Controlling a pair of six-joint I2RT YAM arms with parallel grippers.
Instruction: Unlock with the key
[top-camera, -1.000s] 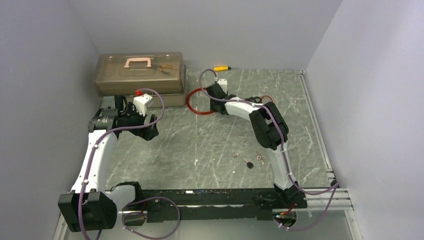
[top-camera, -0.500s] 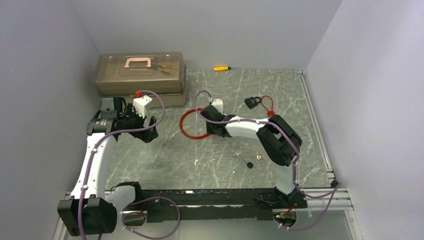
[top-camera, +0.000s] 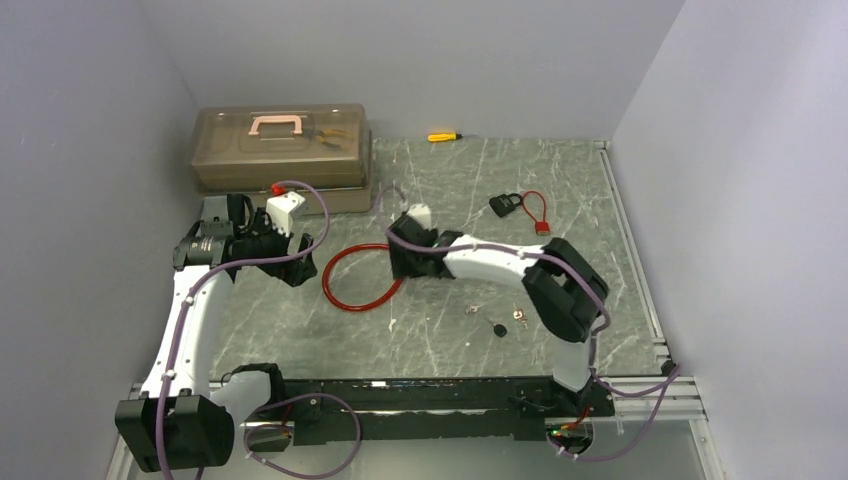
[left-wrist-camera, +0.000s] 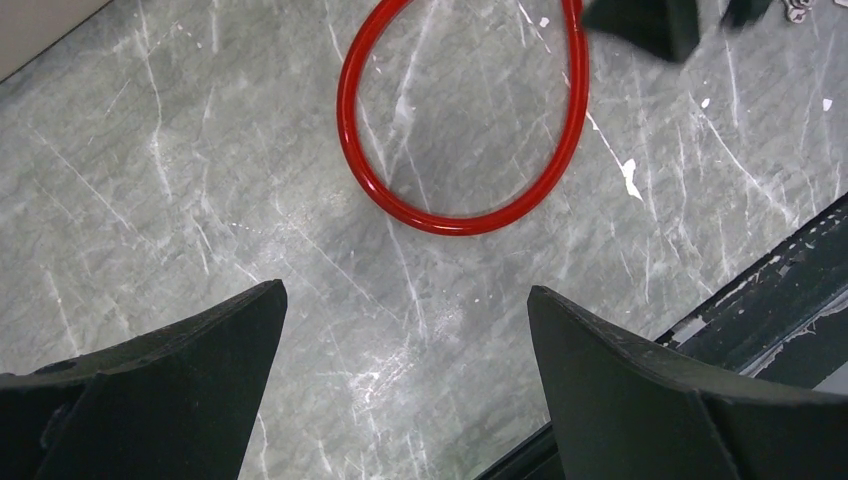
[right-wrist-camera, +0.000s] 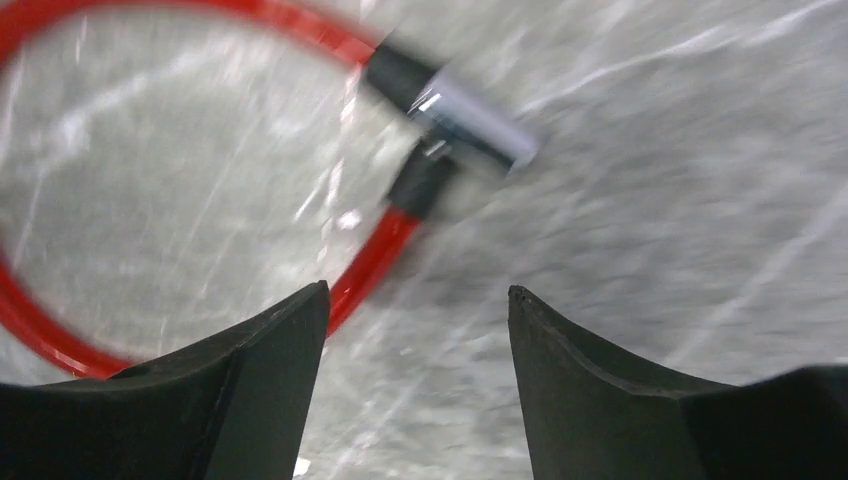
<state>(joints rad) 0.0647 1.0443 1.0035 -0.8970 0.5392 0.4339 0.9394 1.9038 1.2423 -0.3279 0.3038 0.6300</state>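
Two released, nothing held: left pincer (left-wrist-camera: 405, 290), right pincer (right-wrist-camera: 417, 290). Lock barrel (right-wrist-camera: 470, 122) is noted at the right pincer's 12 o'clock, long axis 10-to-4. Keys (top-camera: 497, 327) are seen overhead at its 4 o'clock on the surface, nearer the right arm.

The table (top-camera: 440, 340) is grey, streaked with white veins like marble. The cable lock (left-wrist-camera: 460, 225) is a glossy red loop, its barrel (right-wrist-camera: 470, 120) silver between black ends. The toolbox (top-camera: 280, 160) is translucent olive-brown with a pale pink handle (top-camera: 277, 124). The screwdriver (top-camera: 443, 136) is yellow, tipped black. The padlock (top-camera: 503, 204) is black with a red tag (top-camera: 543, 228). The key (top-camera: 497, 329) has a black head. The left arm (top-camera: 190, 320) and right arm (top-camera: 490, 258) are white with black joints, and purple cables (top-camera: 322, 205) trail from them.
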